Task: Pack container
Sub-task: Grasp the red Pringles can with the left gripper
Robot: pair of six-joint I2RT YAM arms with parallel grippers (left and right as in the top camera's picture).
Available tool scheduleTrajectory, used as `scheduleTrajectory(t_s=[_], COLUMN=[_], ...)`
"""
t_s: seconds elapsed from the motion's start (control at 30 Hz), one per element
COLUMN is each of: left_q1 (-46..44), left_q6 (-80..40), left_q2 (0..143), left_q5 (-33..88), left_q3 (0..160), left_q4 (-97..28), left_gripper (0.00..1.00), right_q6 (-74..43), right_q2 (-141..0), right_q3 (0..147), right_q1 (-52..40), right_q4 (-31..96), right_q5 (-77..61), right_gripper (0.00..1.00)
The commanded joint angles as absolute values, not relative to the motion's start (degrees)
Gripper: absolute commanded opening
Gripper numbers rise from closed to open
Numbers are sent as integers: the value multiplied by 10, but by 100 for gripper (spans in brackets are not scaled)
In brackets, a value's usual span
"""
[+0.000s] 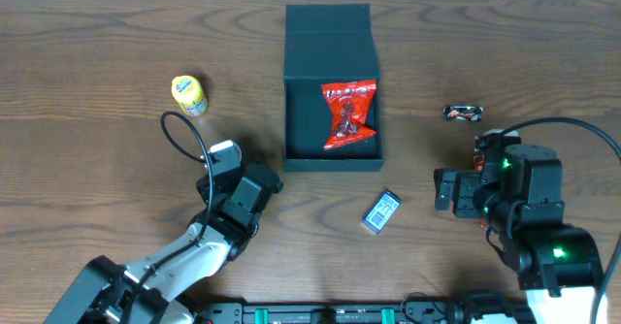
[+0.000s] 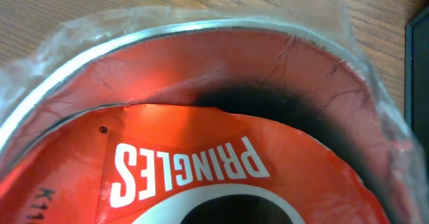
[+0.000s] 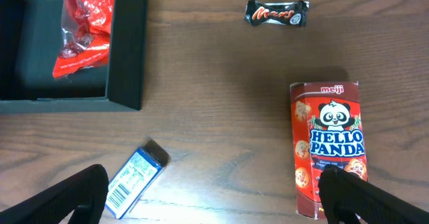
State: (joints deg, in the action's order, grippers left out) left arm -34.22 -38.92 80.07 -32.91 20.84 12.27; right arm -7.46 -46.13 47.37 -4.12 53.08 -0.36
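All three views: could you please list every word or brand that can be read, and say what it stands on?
"PRINGLES": red can lid, seen upside down.
"K11", cut off: the same lid's edge.
"meiji" and "HELLO PANDA": red snack box.
"Mars", as it seems: dark candy bar.
Too small or blurred: barcode packet, red bag in the container, yellow snack.

overhead straight down on table (image 1: 97, 33); left wrist tight on pringles can (image 2: 201, 163); right wrist, overhead share container (image 1: 332, 161).
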Motion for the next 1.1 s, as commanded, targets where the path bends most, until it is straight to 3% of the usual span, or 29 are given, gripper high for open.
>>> scheduleTrajectory(t_s=[0.0,0.9,1.07], left_q1=[-340,-340,-340], left_q6=[-385,-385,-385], left_q2=[805,805,805], left_q5=[-329,-314,-303], left_q3=[206,207,207], left_q4=[123,124,124], left_gripper=[80,59,48], right_q6=[-83,-83,-83], right_q2=[-462,-462,-462], right_q3=[471,471,471], right_q1=[-45,-45,-45], right_q4=[531,531,531], right_q5=[2,2,2], right_gripper=[99,99,99])
